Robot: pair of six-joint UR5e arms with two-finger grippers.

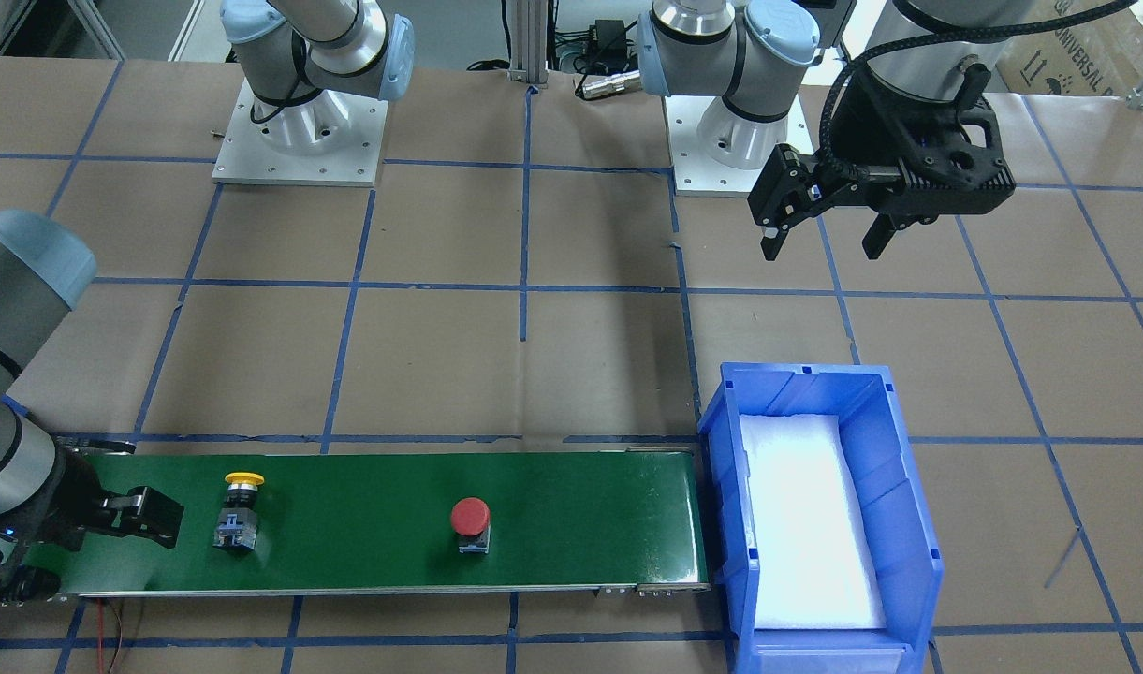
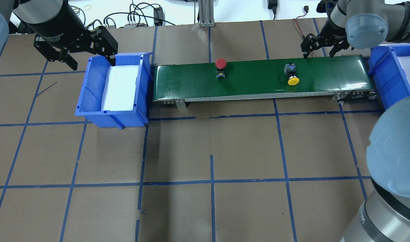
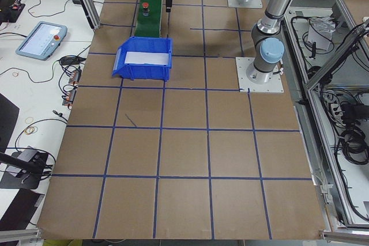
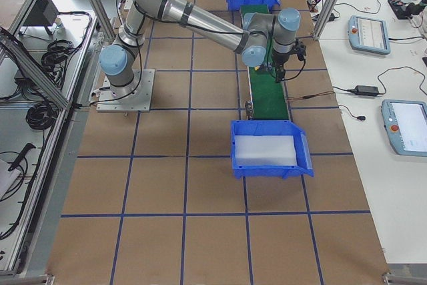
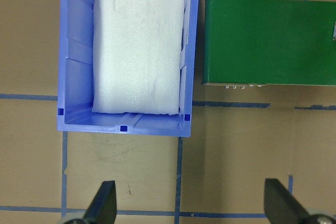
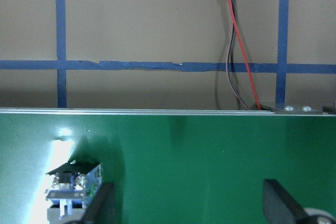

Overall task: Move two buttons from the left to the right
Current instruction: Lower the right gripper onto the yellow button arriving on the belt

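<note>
Both buttons sit on the belt (image 2: 252, 84): red (image 2: 220, 67) mid-belt, yellow (image 2: 292, 74) near the right gripper (image 2: 318, 53), which hangs spread and empty. The left gripper (image 1: 826, 239), also spread, hovers near a bin (image 2: 90, 114). Yellow seems tipped over, so a pinch on its cap could slip.

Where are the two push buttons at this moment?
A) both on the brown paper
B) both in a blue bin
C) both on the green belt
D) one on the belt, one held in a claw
C: the red-capped button and the yellow-capped button both sit on the green belt, while the left claw and the right claw are open and empty.
</note>
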